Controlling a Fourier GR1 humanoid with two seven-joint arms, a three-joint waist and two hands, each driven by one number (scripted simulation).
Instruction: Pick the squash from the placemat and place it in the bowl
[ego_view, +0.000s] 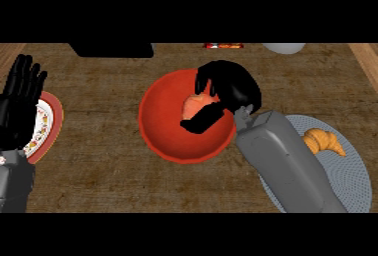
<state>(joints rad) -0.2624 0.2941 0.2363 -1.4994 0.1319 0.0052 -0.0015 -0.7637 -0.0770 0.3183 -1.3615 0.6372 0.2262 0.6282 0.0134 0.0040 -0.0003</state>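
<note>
A red bowl (166, 132) stands in the middle of the brown counter. My right hand (230, 87) hangs over the bowl with its fingers and thumb curled round an orange squash (195, 105), of which only a small part shows between them. The grey round placemat (354, 175) lies at the right, partly under my right forearm. My left hand (21, 95) rests open at the left edge, fingers up.
A croissant (325, 141) lies on the placemat. A patterned plate with a red rim (46, 127) sits under my left hand. At the back edge are a black object (111, 49), a small red item (224, 45) and a white dish (284, 47).
</note>
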